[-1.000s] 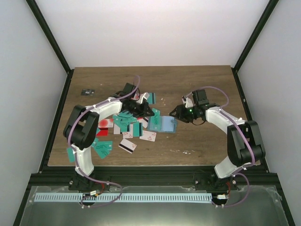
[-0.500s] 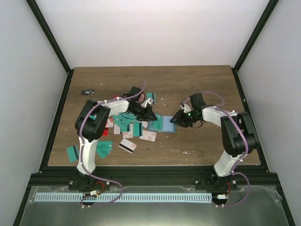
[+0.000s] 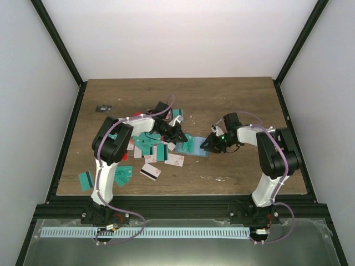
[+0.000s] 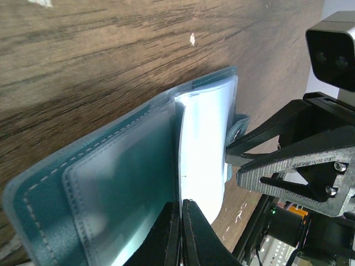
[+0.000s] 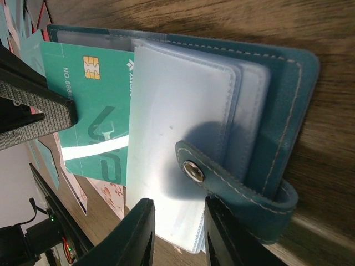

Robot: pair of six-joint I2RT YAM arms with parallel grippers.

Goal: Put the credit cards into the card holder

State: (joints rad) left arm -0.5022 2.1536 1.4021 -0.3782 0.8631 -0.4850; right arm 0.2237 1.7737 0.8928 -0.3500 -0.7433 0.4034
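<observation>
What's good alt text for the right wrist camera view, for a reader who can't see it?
An open teal stitched card holder with clear plastic sleeves lies on the wooden table, a teal chip card held partly under them by the left pincer. The right pincer straddles the sleeves' lower edge.

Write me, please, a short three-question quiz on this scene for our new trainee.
1. Multiple choice: the left gripper grips A) a teal card with a chip, B) a red card, C) nothing.
2. Fill in: the card holder lies ____ on the table.
3. True or false: the right gripper hangs high above the table, well away from the card holder.

Key: 1 A. 2 open. 3 false: the right gripper is at the card holder's edge.
</observation>
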